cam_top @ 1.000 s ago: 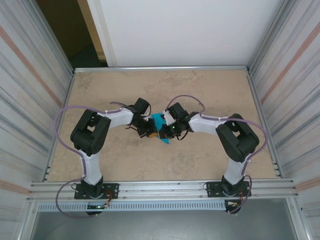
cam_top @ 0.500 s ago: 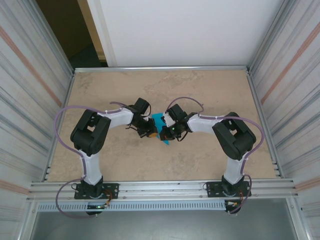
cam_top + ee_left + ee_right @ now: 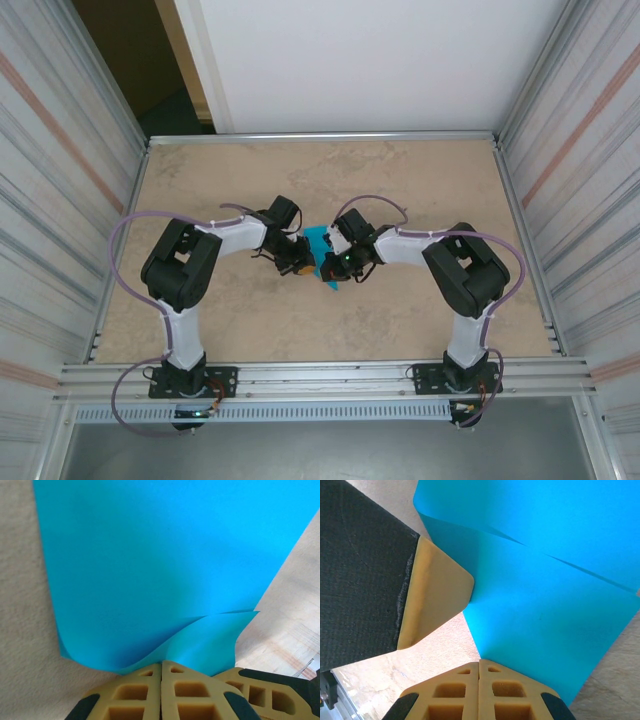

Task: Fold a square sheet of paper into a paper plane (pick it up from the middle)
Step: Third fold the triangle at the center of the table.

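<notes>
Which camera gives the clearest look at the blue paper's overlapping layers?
Right wrist: the square sheet of paper is close, its layer edges plain. Left wrist shows a broad face with one overlap low down. Top external shows a small, partly hidden patch.

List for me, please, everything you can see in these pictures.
table: one, beige marbled, under everything.
paper: one, teal-blue, mid-table, folded over, pinched from both sides.
side walls: two, whitish with grey and pinkish-brown stripes, flanking the table.
back panel: one, white, behind the table.
rail: one, silver, near edge.
arms: two, white and black, reaching inward from the rail.
cables: two, purple, one along each arm.
left gripper: one, yellow and black, shut on the paper.
right gripper: one, yellow and black, shut on the paper.
</notes>
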Robot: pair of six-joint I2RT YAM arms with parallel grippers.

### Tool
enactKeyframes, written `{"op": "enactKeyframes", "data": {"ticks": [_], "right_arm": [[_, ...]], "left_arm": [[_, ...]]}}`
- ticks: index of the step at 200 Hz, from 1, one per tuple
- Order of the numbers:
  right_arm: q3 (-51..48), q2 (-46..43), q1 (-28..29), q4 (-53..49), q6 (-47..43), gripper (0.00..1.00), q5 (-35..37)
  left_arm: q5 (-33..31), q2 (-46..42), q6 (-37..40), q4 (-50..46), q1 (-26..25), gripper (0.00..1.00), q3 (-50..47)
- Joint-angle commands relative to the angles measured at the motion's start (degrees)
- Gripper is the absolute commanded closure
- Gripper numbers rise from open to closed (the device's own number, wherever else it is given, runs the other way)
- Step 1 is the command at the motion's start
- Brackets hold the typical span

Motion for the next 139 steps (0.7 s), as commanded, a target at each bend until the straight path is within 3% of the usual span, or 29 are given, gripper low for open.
{"op": "enactKeyframes", "data": {"ticks": [1,139], "right_arm": [[-0.6,1.0,-0.4,-0.8,0.9,0.96,-0.4],[-1.3,2.5,-0.8,-2.4,0.2,0.95,1.0]], "left_arm": [[-5.7,3.2,0.2,-4.8,-0.3,0.93,-1.0],[-6.5,4.2,0.4,-5.4,0.0,0.93,-1.4]]}}
